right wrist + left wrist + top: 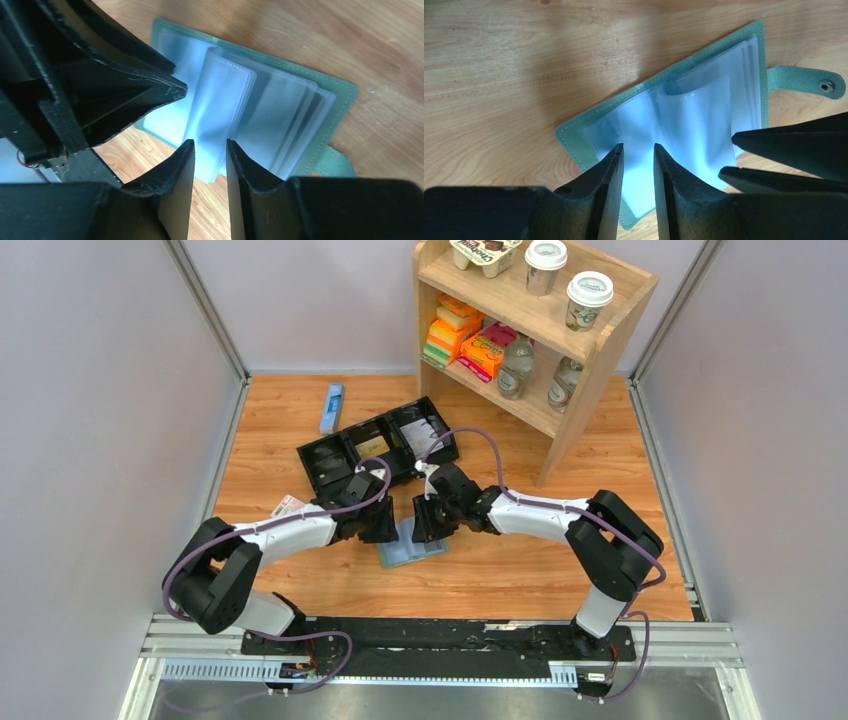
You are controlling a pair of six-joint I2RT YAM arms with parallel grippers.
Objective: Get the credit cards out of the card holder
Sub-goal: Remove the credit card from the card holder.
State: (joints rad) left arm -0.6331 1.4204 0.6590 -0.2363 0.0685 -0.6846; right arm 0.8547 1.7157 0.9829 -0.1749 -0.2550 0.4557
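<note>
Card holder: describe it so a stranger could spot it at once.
On the wooden table, look just on the near side of the black tray. The card holder lies open between the left gripper and the right gripper. Unlike the tray, it is a small green folder with clear pale-blue sleeves and a snap tab.

Surface: we are seeing a warm wood-grain table top (300, 430) under bright, even light.
Walls: we are noting pale grey panels (100, 390) closing the left, far and right edges, joined by metal corner posts (205, 305).
Furniture: we are listing a light wooden shelf unit (585, 390) standing at the far right corner.
Near edge: we are finding a slotted aluminium rail (690, 645).
</note>
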